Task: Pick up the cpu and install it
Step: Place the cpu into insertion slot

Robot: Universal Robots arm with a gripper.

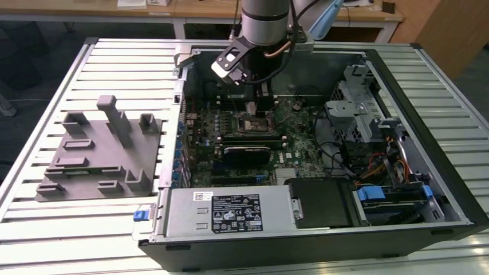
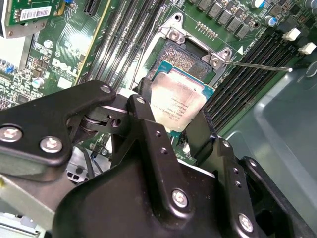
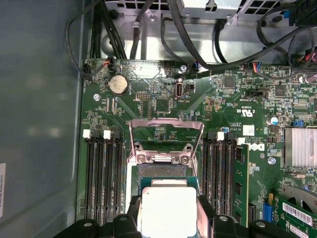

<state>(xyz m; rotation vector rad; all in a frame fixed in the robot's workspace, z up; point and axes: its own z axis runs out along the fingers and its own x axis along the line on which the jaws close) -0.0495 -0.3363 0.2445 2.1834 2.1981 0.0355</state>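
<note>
Jaws: my gripper (image 2: 173, 111) is closed on the cpu (image 2: 177, 101), one of my fingers (image 2: 142, 115) on each of two opposite edges, silvery top facing up.
Cpu position: inside the open case (image 1: 428, 137), low over the socket (image 2: 188, 54). It covers only the near part, with bare contacts showing beyond its far edge. I cannot tell whether it touches.
Bearing: the rest of the socket lies straight ahead of my fingertips in both wrist views, so the offset runs along that line.
Axis: the chip is square with no long side. Its edges run roughly parallel to the socket frame.
Load plate (image 3: 166, 123): swung up and open beyond the socket.
Lever (image 2: 257, 66): a thin rod sticking out beside the socket corner.
Flanks: memory slots (image 3: 101, 178) run along both sides of the socket, close to my fingers.
Exterior view's clock, from the socket: power supply (image 1: 229, 213) at 6, drive cage (image 1: 359, 109) at 3, grey fixture (image 1: 99, 154) at 8, outside the case.
</note>
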